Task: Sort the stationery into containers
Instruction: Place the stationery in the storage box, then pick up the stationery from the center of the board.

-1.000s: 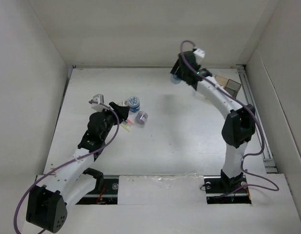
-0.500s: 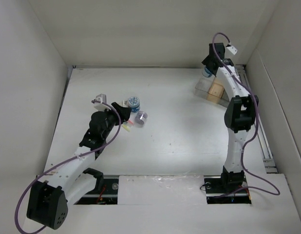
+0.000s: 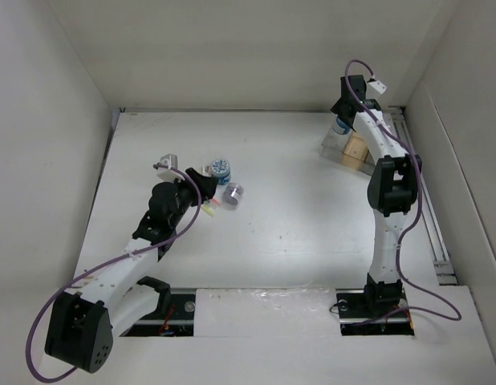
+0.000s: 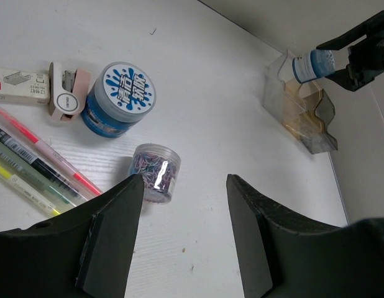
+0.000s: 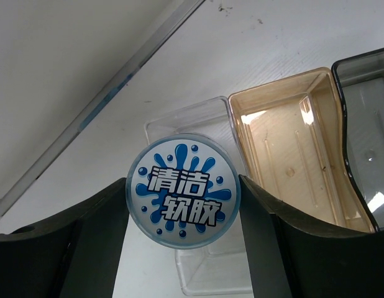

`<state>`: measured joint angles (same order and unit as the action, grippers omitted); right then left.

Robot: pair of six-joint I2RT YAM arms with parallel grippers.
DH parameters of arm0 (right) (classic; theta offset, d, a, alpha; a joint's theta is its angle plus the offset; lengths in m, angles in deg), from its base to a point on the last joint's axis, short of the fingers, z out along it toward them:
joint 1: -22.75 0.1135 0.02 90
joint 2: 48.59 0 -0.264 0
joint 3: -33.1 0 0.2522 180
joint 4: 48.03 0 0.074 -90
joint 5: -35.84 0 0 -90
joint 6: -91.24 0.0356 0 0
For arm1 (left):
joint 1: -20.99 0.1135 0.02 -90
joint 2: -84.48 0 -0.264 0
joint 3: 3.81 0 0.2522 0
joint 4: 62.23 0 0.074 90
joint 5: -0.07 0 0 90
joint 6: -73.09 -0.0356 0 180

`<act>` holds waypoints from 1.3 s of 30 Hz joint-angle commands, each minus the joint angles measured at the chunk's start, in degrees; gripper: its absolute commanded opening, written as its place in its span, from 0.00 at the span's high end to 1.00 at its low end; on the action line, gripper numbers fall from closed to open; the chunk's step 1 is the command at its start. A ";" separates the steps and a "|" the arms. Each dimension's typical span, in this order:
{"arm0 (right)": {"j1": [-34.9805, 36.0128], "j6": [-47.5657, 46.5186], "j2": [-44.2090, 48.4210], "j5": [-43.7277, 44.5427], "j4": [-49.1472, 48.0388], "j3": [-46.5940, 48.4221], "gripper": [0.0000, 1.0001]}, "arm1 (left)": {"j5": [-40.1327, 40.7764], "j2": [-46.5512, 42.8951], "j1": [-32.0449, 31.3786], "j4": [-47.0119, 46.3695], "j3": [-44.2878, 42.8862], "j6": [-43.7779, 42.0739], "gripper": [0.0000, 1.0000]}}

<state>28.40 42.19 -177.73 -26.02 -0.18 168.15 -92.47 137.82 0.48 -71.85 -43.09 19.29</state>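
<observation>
Right pincer (image 5: 182, 217) was shut tight on a small round blue jar with a splashy white top (image 5: 182, 195), so the jar could not drop. It hung above the clear square bin (image 5: 179, 124), which looked like its new home. At 3 o'clock sat a tan bin (image 5: 285, 149), then a dark grey bin (image 5: 366, 143).

Left pincer (image 4: 186, 183) was partly open and held nothing. It looked ready for the pile at 10 o'clock on the white table (image 3: 296, 216). Just by its left finger stood a shiny little tub (image 4: 156, 172). At 11 o'clock of that sat the other blue jar (image 4: 117, 99), and at 9 o'clock lay a pink pen (image 4: 49, 155) and a yellow-green pen (image 4: 24, 186).
</observation>
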 commanded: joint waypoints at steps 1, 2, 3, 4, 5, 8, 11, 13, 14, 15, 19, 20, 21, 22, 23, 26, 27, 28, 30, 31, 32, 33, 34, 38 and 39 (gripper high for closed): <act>0.06 -1.13 0.12 3.49 -3.85 0.96 0.53 | -0.71 -0.17 0.03 -3.16 -0.67 -0.79 0.47; 0.06 -1.13 0.12 4.02 -3.85 0.96 0.53 | -0.71 -0.17 0.03 -3.17 -0.67 -0.79 0.47; 0.06 -1.13 -0.40 4.03 -3.85 1.48 0.53 | -0.71 -0.17 0.03 -3.17 -0.67 -0.79 0.47; 0.06 -1.66 -0.41 4.55 -3.85 1.49 0.53 | -0.71 -0.17 0.03 -3.17 -0.67 -0.79 0.47; 0.06 -1.66 -1.11 4.55 -3.85 1.49 0.53 | -0.71 -0.17 0.03 -3.17 -0.67 -0.79 0.47; 0.06 -2.28 -1.73 5.08 -4.46 2.10 0.53 | -0.71 -0.17 0.03 -3.17 -0.67 -0.79 0.47; 0.06 -2.80 -3.13 5.08 -4.47 3.25 0.53 | -0.71 -0.17 0.03 -3.17 -0.67 -0.79 0.47; 0.06 -2.80 -3.13 5.08 -4.47 3.77 0.53 | -0.71 -0.17 0.03 -3.17 -0.67 -0.79 0.47; 0.06 -2.80 -3.74 5.08 -4.47 3.77 0.53 | -0.71 -0.17 0.03 -3.17 -0.67 -0.79 0.47; 0.06 -2.80 -3.75 5.60 -4.47 3.77 0.52 | -0.71 -0.17 0.03 -3.17 -0.67 -0.79 0.47; 0.59 -3.33 -4.28 7.01 -5.08 3.77 0.43 | -0.18 -0.17 0.03 -3.17 -0.67 -0.79 0.47; 1.11 -3.33 -4.28 7.02 -5.08 3.77 0.38 | -0.18 -0.17 0.03 -3.17 -0.67 -0.79 0.47; 1.12 -3.33 -4.28 7.02 -5.08 3.77 0.33 | -0.18 -0.17 0.03 -3.17 -0.67 -0.79 0.47; 1.64 -3.33 -4.28 7.54 -5.60 3.77 0.21 | -0.18 -0.17 0.03 -3.17 -0.67 -0.79 0.47; 2.17 -3.33 -3.67 7.54 -5.61 3.77 0.18 | -0.18 -0.17 0.03 -3.17 -0.67 -0.79 0.47; 2.88 -3.33 -1.38 6.93 -6.31 2.72 0.07 | -0.18 -0.17 0.03 -3.17 -0.67 -0.79 0.47; 3.57 -3.33 -0.77 6.93 -6.31 2.72 0.07 | -0.18 -0.17 0.03 -3.17 -0.67 -0.79 0.47; 4.36 -3.33 0.72 6.06 -6.83 2.72 0.06 | -0.18 -0.17 0.03 -3.17 -0.67 -0.79 0.47; 5.76 -3.33 2.39 5.27 -6.84 2.02 0.06 | -0.18 -0.17 0.03 -3.17 -0.67 -0.79 0.47; 6.38 -3.33 3.36 4.74 -7.36 0.01 0.06 | -0.18 -0.78 0.03 -3.17 -0.67 -0.79 0.47; 7.09 -3.33 5.81 4.21 -7.98 -1.31 0.11 | -0.18 -0.78 0.03 -3.17 -0.67 -0.79 0.47; 7.88 -3.33 7.31 2.29 -8.85 -2.89 0.15 | 0.34 -1.31 0.03 -2.56 -0.67 -0.79 0.47; 9.80 -3.33 8.80 0.53 -9.91 -4.73 0.21 | 0.35 -2.01 0.03 -2.55 -0.67 -0.79 0.47; 15.78 -3.33 14.26 -11.50 -16.41 -14.23 0.78 | 2.19 -4.73 0.03 -0.89 -0.67 -1.31 0.47; 17.19 -2.72 14.88 -13.44 -17.20 -15.11 0.90 | 2.19 -5.61 0.03 -0.88 -0.67 -1.31 0.47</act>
<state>40.91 39.07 -166.01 -29.74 -10.37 155.72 -91.51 135.59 0.48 -71.32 -43.09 19.10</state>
